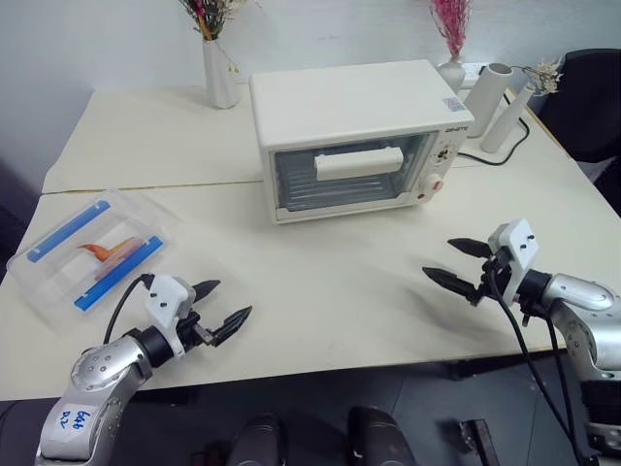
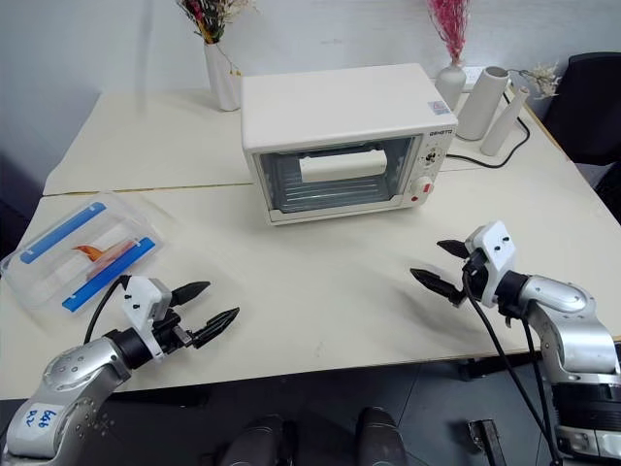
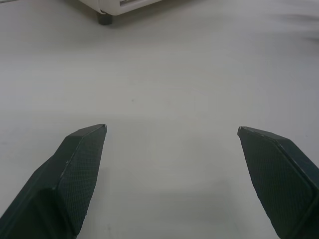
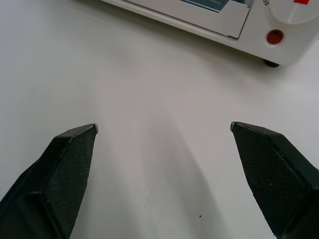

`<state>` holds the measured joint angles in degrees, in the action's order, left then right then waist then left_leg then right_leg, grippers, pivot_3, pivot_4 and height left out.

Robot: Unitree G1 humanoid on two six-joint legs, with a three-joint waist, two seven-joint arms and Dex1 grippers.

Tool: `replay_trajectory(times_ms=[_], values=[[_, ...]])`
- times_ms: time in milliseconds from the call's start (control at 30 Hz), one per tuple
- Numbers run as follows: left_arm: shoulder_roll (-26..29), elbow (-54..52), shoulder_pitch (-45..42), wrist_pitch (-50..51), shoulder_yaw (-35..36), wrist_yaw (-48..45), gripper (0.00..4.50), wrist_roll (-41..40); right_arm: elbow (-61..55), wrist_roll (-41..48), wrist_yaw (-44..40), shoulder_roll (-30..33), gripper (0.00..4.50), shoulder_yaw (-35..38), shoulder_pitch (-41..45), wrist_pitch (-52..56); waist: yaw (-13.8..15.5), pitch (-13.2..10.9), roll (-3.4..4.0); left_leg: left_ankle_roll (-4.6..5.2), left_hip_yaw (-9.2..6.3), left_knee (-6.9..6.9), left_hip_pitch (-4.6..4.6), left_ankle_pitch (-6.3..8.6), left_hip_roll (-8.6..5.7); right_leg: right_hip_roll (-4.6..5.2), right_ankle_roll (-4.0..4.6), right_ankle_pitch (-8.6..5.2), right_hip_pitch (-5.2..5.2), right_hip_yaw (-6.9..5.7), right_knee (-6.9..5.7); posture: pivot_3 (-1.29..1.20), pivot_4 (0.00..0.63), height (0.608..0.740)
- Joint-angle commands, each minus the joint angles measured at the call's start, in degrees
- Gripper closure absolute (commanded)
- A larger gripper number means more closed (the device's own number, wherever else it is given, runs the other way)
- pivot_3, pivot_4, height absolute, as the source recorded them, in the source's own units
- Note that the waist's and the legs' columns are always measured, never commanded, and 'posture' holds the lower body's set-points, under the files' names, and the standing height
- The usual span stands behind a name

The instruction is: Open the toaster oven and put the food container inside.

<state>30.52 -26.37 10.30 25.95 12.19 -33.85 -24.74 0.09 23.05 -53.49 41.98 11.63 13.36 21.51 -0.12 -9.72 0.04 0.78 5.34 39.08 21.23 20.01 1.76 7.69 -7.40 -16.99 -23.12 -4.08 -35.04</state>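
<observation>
across the cream table (image 1: pixel 320 291) the toaster oven (image 1: pixel 354 136) sits at the back centre, its glass door shut, white bar handle (image 1: pixel 359 162) across it and a red button (image 4: pixel 274 37) at its right. the food container (image 1: pixel 89 250) lies flat near the table's left edge, blue clip strips up, lid on. left gripper (image 1: pixel 221 309) and right gripper (image 1: pixel 464 265) hover over the near edge, jaws spread wide, both empty

The scene is evenly and brightly lit from above. Soft, short shadows are cast on the table (image 1: pixel 349 291) beneath the toaster oven (image 1: pixel 354 136). No strong glare is seen. Slight blur is noticed toward the upper edge of the left wrist view.
</observation>
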Motion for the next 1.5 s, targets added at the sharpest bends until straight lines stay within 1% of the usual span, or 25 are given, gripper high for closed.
replay_trajectory(times_ms=[33,200,533,700,867,967,1133,1267,1367,1500], values=[[0.79,-2.44,1.72,-1.83,-1.68,-0.92,0.0,1.5,-2.47,0.94,-0.83,1.7,0.03,0.83,0.3,0.85,0.01,0.0,0.0,0.01,0.01,0.0,0.0,0.01,0.0,0.0,0.0,0.0,0.0,0.0,0.01,0.0,0.15,0.74],[-0.63,-2.78,0.23,0.19,0.31,1.41,0.0,-0.82,-3.03,1.18,-0.77,1.81,0.03,1.3,0.48,1.63,0.01,-0.02,-0.03,0.0,0.01,0.0,0.0,0.0,0.01,0.01,0.0,0.0,0.0,0.0,0.02,0.0,0.15,0.74],[0.76,-3.37,-1.64,1.62,1.13,0.03,0.0,-3.02,-5.86,3.32,-0.31,1.01,0.03,1.65,-1.25,5.25,0.04,-0.02,-0.04,0.0,0.0,0.0,0.0,0.01,0.0,0.01,0.0,0.0,0.0,0.0,0.02,0.0,0.15,0.74],[1.22,-3.84,-4.66,4.55,0.74,0.33,0.0,-4.78,-6.35,3.94,-0.09,0.87,0.03,1.08,0.26,6.54,0.03,-0.02,-0.04,-0.01,0.0,0.01,0.0,0.0,0.01,-0.01,0.0,0.0,0.0,0.0,0.0,0.0,0.15,0.74],[1.41,-6.39,-8.46,9.65,-0.25,-0.21,0.0,-10.28,-5.92,6.99,-0.53,-0.92,0.03,0.38,4.69,9.09,-0.05,-0.03,-0.05,-0.02,0.0,0.01,0.0,-0.01,0.01,-0.02,0.0,0.0,0.0,0.0,-0.02,0.0,0.15,0.74],[2.67,-7.26,-14.82,13.94,0.47,-1.21,0.0,-16.57,-2.26,7.66,-1.35,-2.53,0.03,-1.97,12.5,10.4,-0.13,-0.07,-0.08,-0.04,0.01,0.01,0.0,-0.03,0.01,-0.03,0.0,0.0,-0.01,0.0,-0.03,0.0,0.15,0.74],[5.46,-6.51,-22.64,18.55,2.24,-2.08,0.0,-23.47,4.39,7.17,-2.06,-5.51,0.03,-4.31,21.27,10.06,-0.12,-0.11,-0.13,-0.08,-0.01,0.05,0.02,-0.08,0.01,-0.09,0.0,0.0,-0.02,-0.01,-0.22,0.0,0.15,0.74],[8.43,-5.34,-26.6,19.25,1.9,-4.33,0.0,-25.28,9.35,5.52,-1.09,-8.49,0.03,-5.48,26.92,8.11,-0.14,-0.13,-0.14,-0.08,0.03,0.04,0.13,-0.07,-0.03,-0.11,0.0,0.0,-0.15,-0.02,-0.34,0.0,0.15,0.74],[9.48,-3.64,-28.78,18.48,1.21,-5.1,0.0,-24.26,11.98,4.94,-1.22,-10.0,0.03,-6.04,29.82,6.98,-0.15,-0.17,-0.18,-0.08,0.05,0.04,0.22,-0.06,-0.06,-0.12,0.0,0.0,-0.27,-0.02,-0.38,0.0,0.15,0.74],[9.76,-1.98,-30.07,17.22,0.28,-5.68,0.0,-22.43,12.96,4.58,-1.72,-11.05,0.03,-6.34,31.57,6.35,-0.09,-0.17,-0.18,-0.12,0.05,0.05,0.23,-0.08,-0.1,-0.19,0.0,0.0,-0.27,-0.06,-0.37,0.0,0.15,0.74]])
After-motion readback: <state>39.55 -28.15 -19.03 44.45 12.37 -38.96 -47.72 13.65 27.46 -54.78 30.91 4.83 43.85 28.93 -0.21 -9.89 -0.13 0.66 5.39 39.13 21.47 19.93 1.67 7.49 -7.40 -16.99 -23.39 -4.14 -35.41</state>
